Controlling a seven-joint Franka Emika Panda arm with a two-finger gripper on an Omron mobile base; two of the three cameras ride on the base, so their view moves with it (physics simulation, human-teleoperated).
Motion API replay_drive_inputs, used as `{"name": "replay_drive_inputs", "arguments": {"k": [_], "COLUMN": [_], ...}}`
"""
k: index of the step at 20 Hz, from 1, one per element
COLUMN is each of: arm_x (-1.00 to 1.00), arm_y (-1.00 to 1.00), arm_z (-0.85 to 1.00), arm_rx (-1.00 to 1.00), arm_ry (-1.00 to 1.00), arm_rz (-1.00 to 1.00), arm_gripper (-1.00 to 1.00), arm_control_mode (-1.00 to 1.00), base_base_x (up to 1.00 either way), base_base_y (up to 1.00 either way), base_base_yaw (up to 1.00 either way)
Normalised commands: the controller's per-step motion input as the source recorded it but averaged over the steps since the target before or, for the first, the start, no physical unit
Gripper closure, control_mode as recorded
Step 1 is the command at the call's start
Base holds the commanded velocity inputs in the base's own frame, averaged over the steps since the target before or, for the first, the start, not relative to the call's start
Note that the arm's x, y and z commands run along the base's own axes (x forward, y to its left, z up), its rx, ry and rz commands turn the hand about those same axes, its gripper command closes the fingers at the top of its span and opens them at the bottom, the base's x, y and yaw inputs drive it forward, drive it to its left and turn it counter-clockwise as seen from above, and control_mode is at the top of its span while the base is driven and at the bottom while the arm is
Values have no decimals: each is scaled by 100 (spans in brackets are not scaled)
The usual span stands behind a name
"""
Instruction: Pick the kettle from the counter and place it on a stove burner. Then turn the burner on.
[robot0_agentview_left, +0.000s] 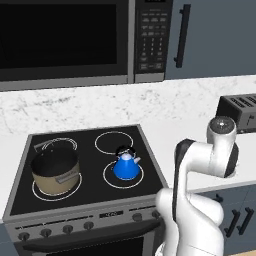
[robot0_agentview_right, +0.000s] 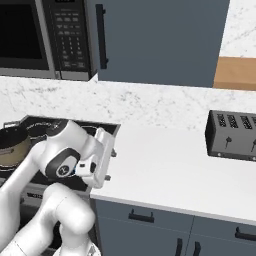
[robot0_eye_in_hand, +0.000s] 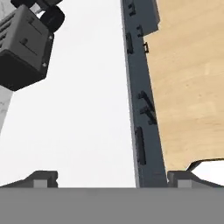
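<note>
A: Where is the hand (robot0_eye_in_hand: 112, 178)?

B: In the hand view its two fingertips (robot0_eye_in_hand: 41, 178) stand far apart, spread wide with nothing between them. It looks along the white desk (robot0_eye_in_hand: 83, 109) and its grey-blue cabinet fronts (robot0_eye_in_hand: 142, 109), with wooden floor (robot0_eye_in_hand: 188, 87) beyond the edge. In the right base view the hand sits at the end of the bent arm, over the near left part of the desk, just beside the cooktop.

A: And the kettle (robot0_agentview_left: 126, 165)?

B: On the cooktop (robot0_agentview_left: 85, 165), upright on the near right burner (robot0_agentview_left: 123, 175), a single white ring. Its disc is black. The kettle is left of the arm, well apart from the hand, which points the other way, toward the toaster.

A: What else is around?

B: A tan pot (robot0_agentview_left: 56, 171) on the near left burner, left of the kettle. A row of knobs (robot0_agentview_left: 67, 229) runs along the stove's near front. A dark toaster (robot0_agentview_right: 234, 135) stands far right on the desk; in the hand view it is at the top left. Farther back is the marble wall (robot0_agentview_left: 125, 105), with a microwave (robot0_agentview_left: 85, 40) above the cooktop and a cabinet door (robot0_agentview_right: 157, 40) to its right.

A: Anything in the way?

B: The robot's own elbow stands between hand and kettle.
</note>
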Motion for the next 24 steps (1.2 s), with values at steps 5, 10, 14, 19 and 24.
{"name": "replay_drive_inputs", "arguments": {"k": [5,10,14,19,24], "arm_x": [-57,-58,-75,-87,-72], "arm_y": [100,100,100,100,100], "arm_z": [-93,-100,-100,-100,-100], "arm_rx": [-41,-47,-53,-43,-40], "arm_ry": [0,0,-4,-7,-8], "arm_rz": [23,22,32,47,56], "arm_gripper": [-100,-100,-100,-100,-100], "arm_control_mode": [-100,-100,-100,-100,-100], "base_base_x": [0,0,0,0,0], "base_base_y": [0,0,0,0,0], "base_base_yaw": [0,0,0,0,0]}}
